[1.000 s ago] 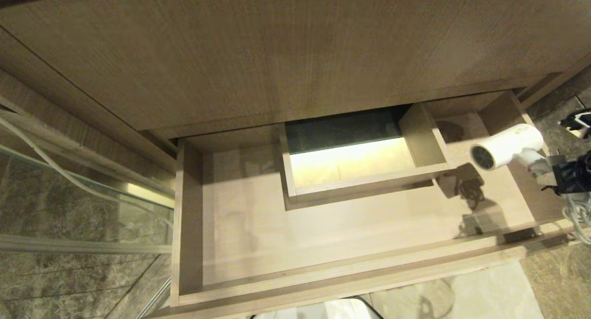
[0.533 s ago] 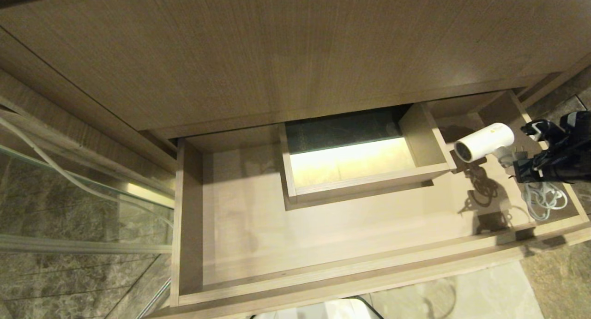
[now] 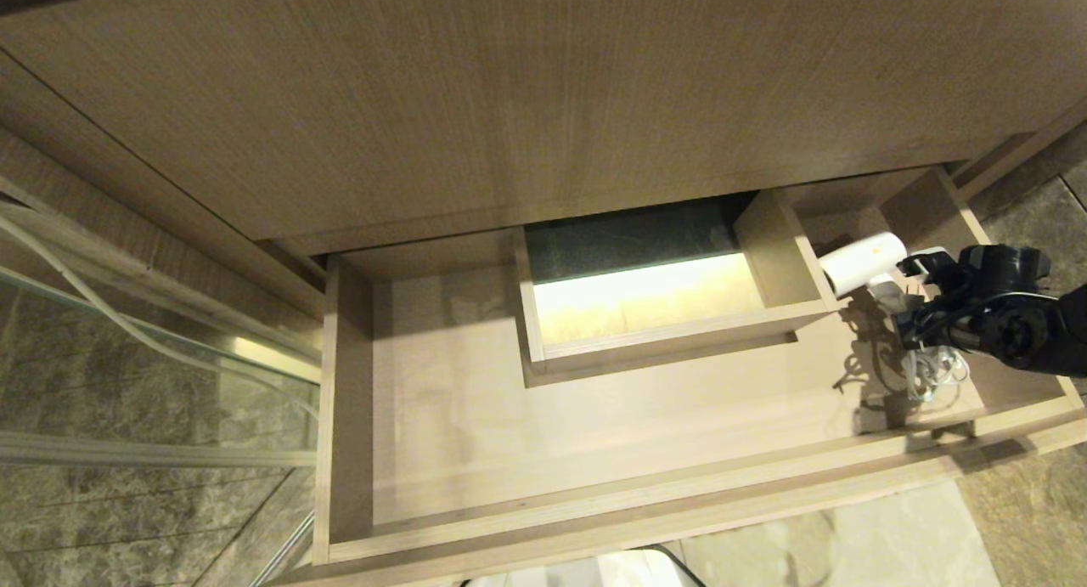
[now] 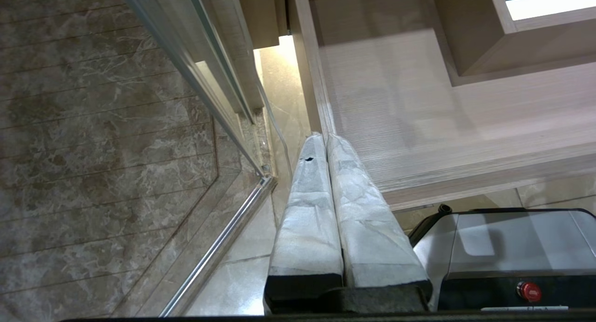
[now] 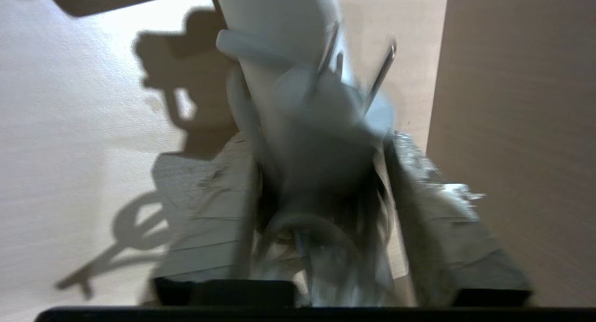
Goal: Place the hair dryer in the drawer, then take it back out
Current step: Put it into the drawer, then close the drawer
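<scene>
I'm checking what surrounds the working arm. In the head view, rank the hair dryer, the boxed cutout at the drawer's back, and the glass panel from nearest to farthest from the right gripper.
1. The hair dryer: between the fingers of the right gripper, at the drawer's right end.
2. The boxed cutout: mid-back of the drawer, left of the gripper.
3. The glass panel: far left, outside the drawer.

Right arm [image 3: 1010,315] was black, cabled; fingers [image 4: 326,210] wrapped in grey-white padding, seemingly tape; base [image 4: 512,252] grey, red button [image 4: 529,291].
</scene>
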